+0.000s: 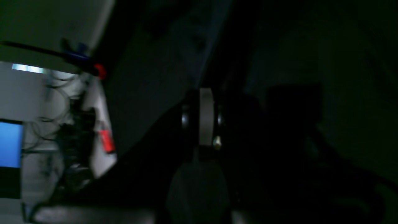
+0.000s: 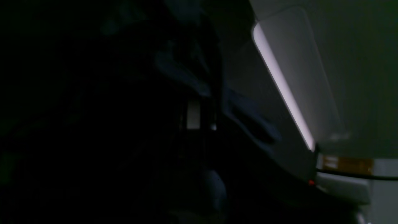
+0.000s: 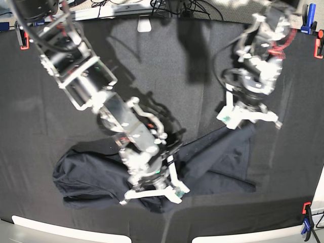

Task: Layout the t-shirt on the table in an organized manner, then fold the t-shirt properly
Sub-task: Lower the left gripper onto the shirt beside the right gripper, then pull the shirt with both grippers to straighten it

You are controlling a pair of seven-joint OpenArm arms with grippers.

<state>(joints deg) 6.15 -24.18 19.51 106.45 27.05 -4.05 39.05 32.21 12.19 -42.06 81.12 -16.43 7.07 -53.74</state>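
Observation:
The dark navy t-shirt lies crumpled on the black table near the front edge. One stretch of it runs up to the right. My right gripper is raised above the shirt's middle front and is shut on a fold; bluish cloth bunches around its fingers. My left gripper sits at the shirt's upper right corner, shut on the fabric there. In the left wrist view its fingers stand together amid dark cloth.
Red and blue clamps grip the table's edges. A small white object and cables lie at the back edge. The pale rim runs along the front.

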